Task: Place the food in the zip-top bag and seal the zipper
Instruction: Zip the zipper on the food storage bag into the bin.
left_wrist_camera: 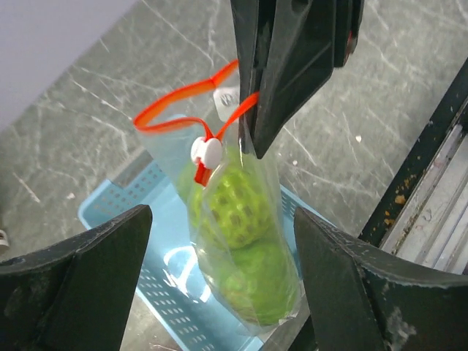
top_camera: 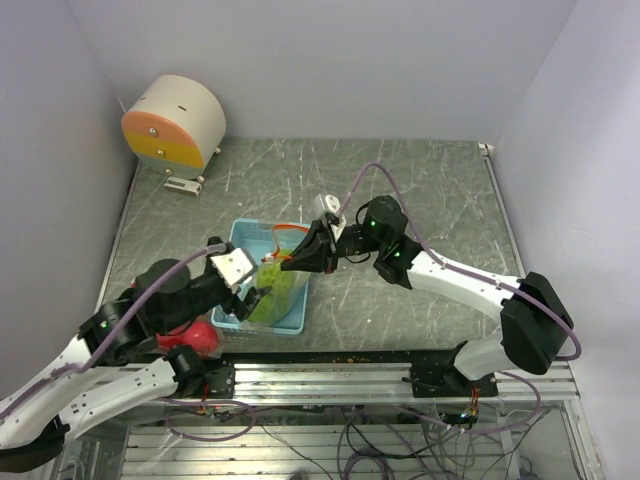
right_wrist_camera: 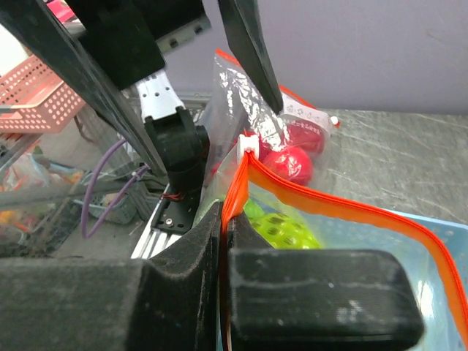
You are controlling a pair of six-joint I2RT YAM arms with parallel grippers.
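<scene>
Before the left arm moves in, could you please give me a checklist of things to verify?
1. Right gripper clamped on the orange zipper strip: ok.
2. Left gripper open and empty: ok.
3. Green food inside the zip-top bag: ok.
4. Red food in this bag: not ok, it lies by the left arm's base.
5. Zipper closed: not ok, the mouth gapes beside the white slider.
6. Bag bottom resting on the blue tray: cannot tell.

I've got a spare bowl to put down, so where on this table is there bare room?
Bare: the grey marbled tabletop beyond the light blue tray, from the cream-and-orange drum across to the right edge. Crowded: near left, where the tray, the clear zip-top bag pinched by the right hand, the open left hand and red toy balls bunch.
</scene>
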